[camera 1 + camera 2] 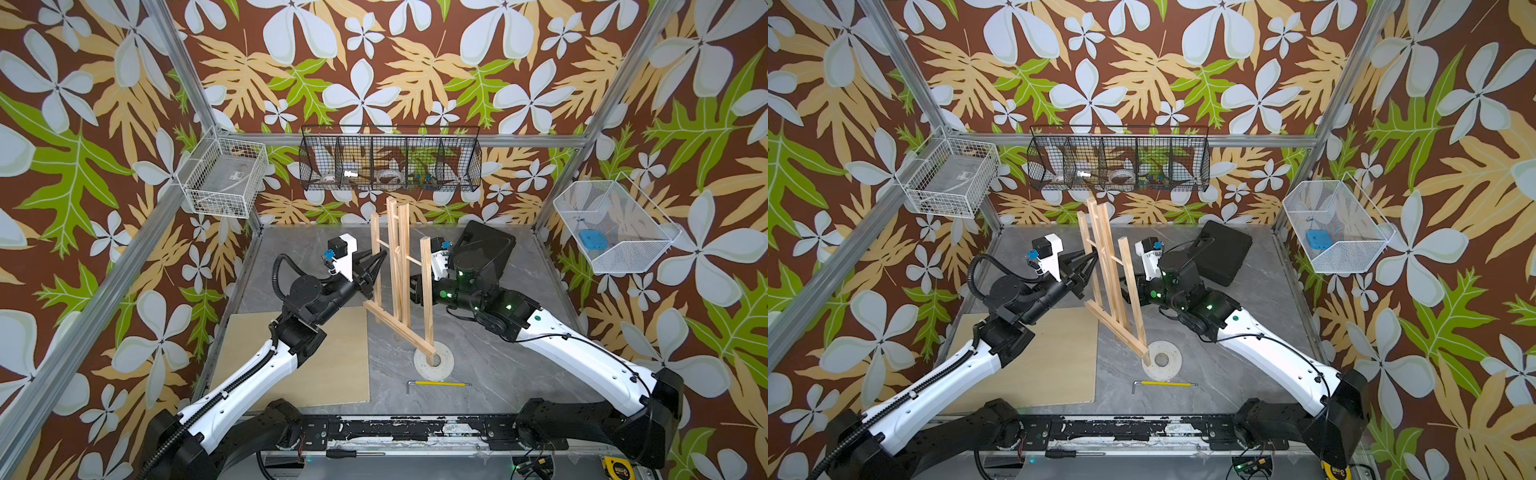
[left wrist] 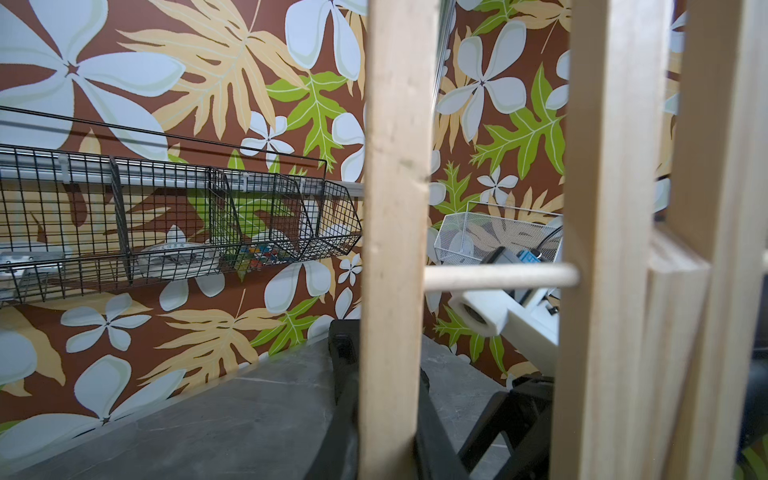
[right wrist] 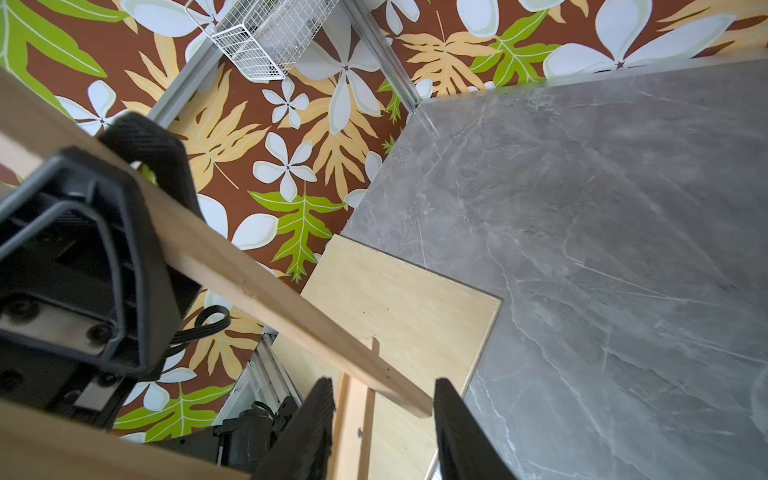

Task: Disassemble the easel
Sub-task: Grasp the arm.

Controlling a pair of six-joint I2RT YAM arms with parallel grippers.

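The easel (image 1: pixel 399 266) (image 1: pixel 1106 266), a frame of pale wood slats, stands tilted in the middle of the grey table in both top views. Its ledge strip (image 1: pixel 399 328) runs down to a white ring. My left gripper (image 1: pixel 374 270) (image 2: pixel 390 432) is shut on the easel's left leg (image 2: pixel 395 249), with a black finger on each side of the slat. My right gripper (image 1: pixel 417 291) (image 3: pixel 384 415) reaches the right leg from the other side. Its fingers (image 3: pixel 453 419) stand apart, with nothing held between them.
A flat plywood board (image 1: pixel 316 357) lies front left under the left arm. A white ring disc (image 1: pixel 444 365) and a yellow-handled hex key (image 1: pixel 440 383) lie in front of the easel. A black case (image 1: pixel 486 249) sits back right. Wire baskets (image 1: pixel 390 160) hang on the walls.
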